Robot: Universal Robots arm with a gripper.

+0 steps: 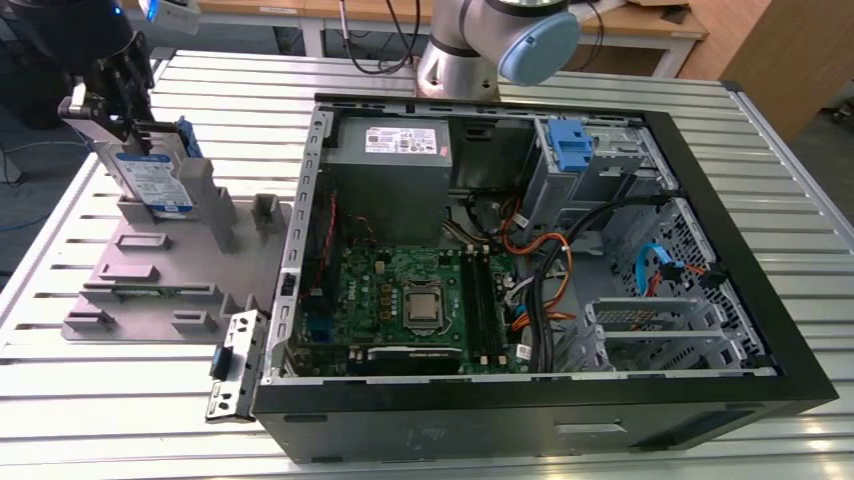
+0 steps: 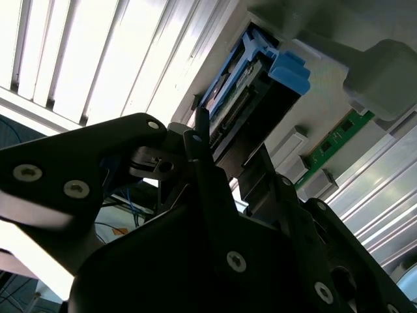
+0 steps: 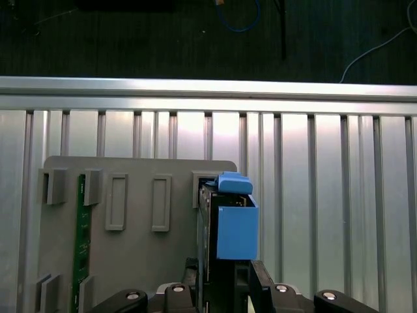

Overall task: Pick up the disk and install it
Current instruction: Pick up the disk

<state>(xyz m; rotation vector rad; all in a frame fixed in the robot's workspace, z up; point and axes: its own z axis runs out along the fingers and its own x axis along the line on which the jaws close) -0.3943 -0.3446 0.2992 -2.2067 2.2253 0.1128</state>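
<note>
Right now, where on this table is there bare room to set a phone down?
In the exterior view, table slats are bare below the grey fixture and right of the computer case. Inside the case, cables run beside the drive bays.

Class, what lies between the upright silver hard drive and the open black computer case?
In the exterior view, the grey plastic fixture's upright posts stand between the silver hard drive and the black computer case.

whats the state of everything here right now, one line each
disk: standing on edge in the grey fixture, outside the case, not installed
end effector: at the disk's upper end
computer case: lying on its side, side panel off, inside exposed
blue latch: flat on top of the drive bay inside the case
grey fixture: flat on the table beside the case
</note>
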